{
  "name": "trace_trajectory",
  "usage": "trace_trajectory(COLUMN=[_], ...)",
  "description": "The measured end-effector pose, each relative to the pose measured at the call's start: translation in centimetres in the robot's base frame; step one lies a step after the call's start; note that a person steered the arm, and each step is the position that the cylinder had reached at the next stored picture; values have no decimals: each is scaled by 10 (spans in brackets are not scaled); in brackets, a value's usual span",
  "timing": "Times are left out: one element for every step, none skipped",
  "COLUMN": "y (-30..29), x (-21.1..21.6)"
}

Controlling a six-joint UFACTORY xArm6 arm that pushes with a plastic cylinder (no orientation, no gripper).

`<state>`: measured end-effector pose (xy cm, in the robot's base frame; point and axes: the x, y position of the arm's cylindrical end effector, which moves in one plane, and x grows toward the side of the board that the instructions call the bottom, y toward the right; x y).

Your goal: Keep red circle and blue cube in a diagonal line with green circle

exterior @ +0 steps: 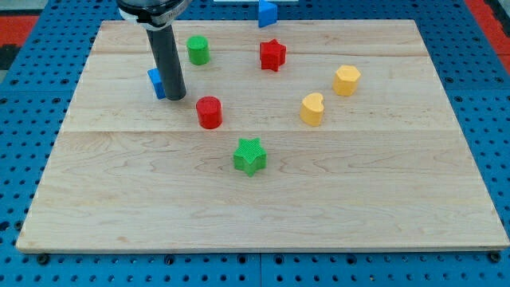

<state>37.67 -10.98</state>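
The red circle (209,112) stands left of the board's middle. The green circle (198,49) stands above it, near the view's top. The blue cube (155,82) lies at the left, mostly hidden behind my rod. My tip (175,97) rests on the board touching the blue cube's right side, left of and slightly above the red circle, below and left of the green circle.
A red star (272,54) sits at top centre. A green star (250,155) lies mid-board. Two yellow blocks (312,109) (346,80) lie at the right. Another blue block (267,12) sits off the board's top edge (335,21).
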Motion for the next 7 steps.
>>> trace_trajectory(y=[69,107,32,15,51,-5,-26], x=[-10,6,70,78,52,47,41])
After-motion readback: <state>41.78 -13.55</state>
